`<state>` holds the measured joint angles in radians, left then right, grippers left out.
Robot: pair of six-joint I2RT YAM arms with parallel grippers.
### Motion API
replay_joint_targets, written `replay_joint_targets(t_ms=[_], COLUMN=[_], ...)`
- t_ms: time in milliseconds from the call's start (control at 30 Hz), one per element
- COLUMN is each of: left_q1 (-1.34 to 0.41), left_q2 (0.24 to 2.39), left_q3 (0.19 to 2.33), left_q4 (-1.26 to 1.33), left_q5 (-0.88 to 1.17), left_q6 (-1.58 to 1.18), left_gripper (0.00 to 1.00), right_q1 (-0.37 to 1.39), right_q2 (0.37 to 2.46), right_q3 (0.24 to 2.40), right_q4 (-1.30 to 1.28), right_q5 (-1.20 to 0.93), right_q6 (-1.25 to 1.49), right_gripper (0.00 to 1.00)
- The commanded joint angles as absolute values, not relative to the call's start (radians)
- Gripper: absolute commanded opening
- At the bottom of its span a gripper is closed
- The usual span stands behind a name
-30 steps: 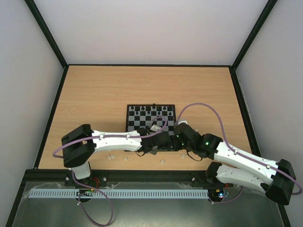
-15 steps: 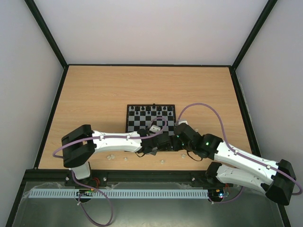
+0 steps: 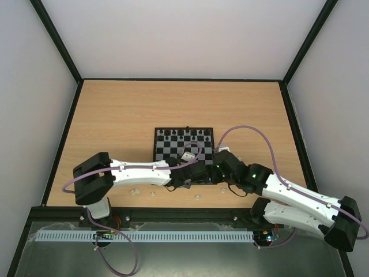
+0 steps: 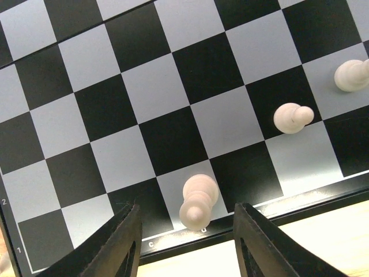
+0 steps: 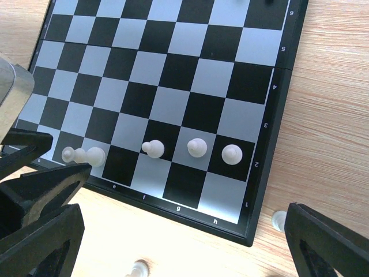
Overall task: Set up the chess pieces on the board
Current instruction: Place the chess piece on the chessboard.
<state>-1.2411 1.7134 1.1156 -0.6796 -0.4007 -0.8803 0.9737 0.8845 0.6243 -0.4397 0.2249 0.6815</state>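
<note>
The board (image 3: 183, 151) lies mid-table, with black pieces (image 3: 183, 134) along its far rows. My left gripper (image 3: 193, 171) is over the board's near edge. In the left wrist view it (image 4: 193, 242) is open, with a cream piece (image 4: 198, 202) standing free on a pale first-row square between the fingers (image 4: 130, 242). Two more cream pieces (image 4: 293, 117) stand to its right. My right gripper (image 3: 219, 168) is open and empty by the near right corner. Its view shows it (image 5: 184, 242) before the board's (image 5: 262, 144) near edge, with several cream pieces (image 5: 197, 148) on the second row.
Loose cream pieces lie on the wood in front of the board (image 3: 136, 190), (image 3: 198, 197), (image 3: 223, 189). In the right wrist view one (image 5: 278, 219) is beside the h1 corner and one (image 5: 138, 268) at the bottom edge. The two arms meet close together at the near edge of the board.
Both arms have shifted only very slightly. The pieces on the board and on the table have not visibly moved.
</note>
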Motion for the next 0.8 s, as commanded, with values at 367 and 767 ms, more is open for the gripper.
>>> replay_joint_targets(t_ms=[367, 767], left_q1=[-1.18, -1.192], left_q2=[1.732, 1.715], left_q3=[1.097, 1.099], left_q4=[-0.663, -0.668], left_q5=[-0.402, -0.385], left_q6=[-0.871, -0.873], left_gripper=[0.3, 0.34], right_q1=[0.976, 0.976], right_q2=[0.859, 0.858], right_q3=[0.629, 0.626], right_q4=[-0.41, -0.41], right_q5=[0.206, 0.205], right_q6=[0.678, 0.679], right_gripper=[0.95, 0.95])
